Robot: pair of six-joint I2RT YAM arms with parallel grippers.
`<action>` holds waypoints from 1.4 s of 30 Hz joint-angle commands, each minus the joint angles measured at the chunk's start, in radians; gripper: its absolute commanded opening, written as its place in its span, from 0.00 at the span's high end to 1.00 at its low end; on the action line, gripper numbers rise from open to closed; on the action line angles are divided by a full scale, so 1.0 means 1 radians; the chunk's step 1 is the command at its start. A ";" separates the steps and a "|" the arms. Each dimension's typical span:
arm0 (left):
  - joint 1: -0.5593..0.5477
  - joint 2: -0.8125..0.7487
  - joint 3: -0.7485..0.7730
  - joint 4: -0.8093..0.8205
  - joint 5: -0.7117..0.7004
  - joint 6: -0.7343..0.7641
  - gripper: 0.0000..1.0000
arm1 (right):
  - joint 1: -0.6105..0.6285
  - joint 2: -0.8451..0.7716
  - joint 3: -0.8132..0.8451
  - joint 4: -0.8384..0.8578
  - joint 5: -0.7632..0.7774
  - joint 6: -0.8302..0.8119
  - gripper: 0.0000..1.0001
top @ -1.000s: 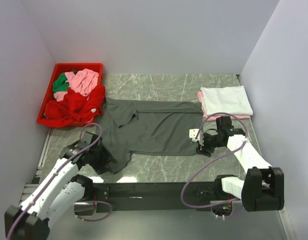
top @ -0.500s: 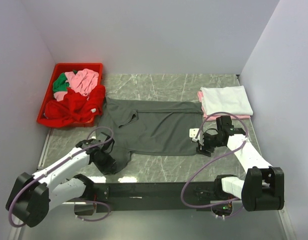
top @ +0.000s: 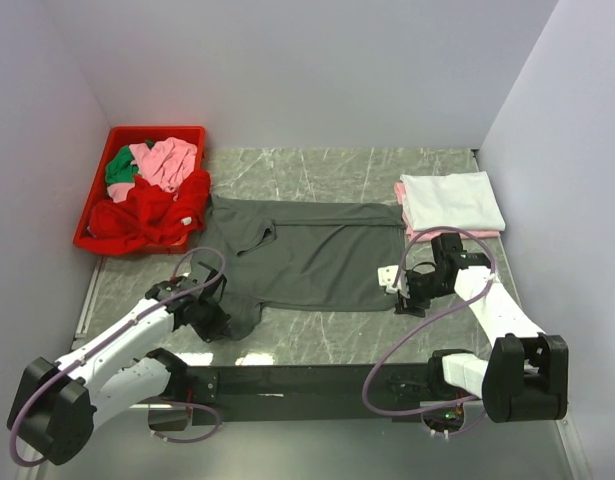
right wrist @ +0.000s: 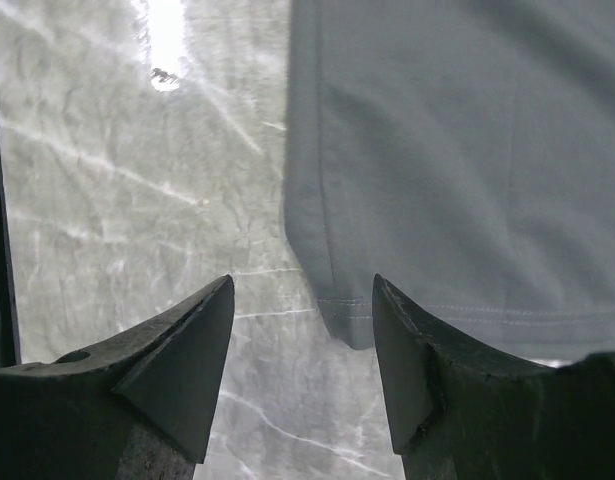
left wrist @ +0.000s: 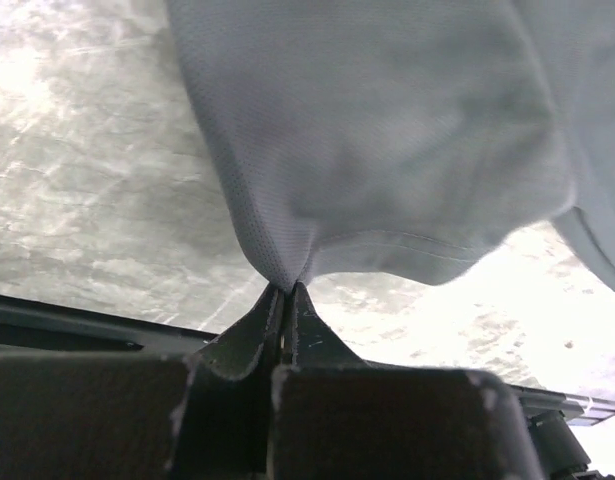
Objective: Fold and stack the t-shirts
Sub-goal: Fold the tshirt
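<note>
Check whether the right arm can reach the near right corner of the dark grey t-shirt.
Probably yes. The right pincer hangs open right at that corner of the dark grey t-shirt, which lies flat on the table with nothing over it.

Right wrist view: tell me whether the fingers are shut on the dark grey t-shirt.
No. The fingers stand wide apart, and a corner of the dark grey t-shirt lies loose on the table between them.
</note>
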 commanded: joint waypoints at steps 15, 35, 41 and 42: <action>-0.001 -0.041 0.180 -0.092 -0.079 0.089 1.00 | 0.002 0.155 0.028 0.083 0.122 -0.058 0.47; 0.063 -0.061 0.313 -0.166 -0.096 0.155 1.00 | -0.003 0.151 0.034 0.081 0.137 0.016 1.00; 0.102 -0.055 0.356 -0.172 -0.092 0.190 1.00 | -0.014 0.103 0.103 0.028 0.071 0.071 1.00; 0.108 -0.053 0.371 -0.178 -0.093 0.195 1.00 | -0.014 0.095 0.114 0.024 0.070 0.098 1.00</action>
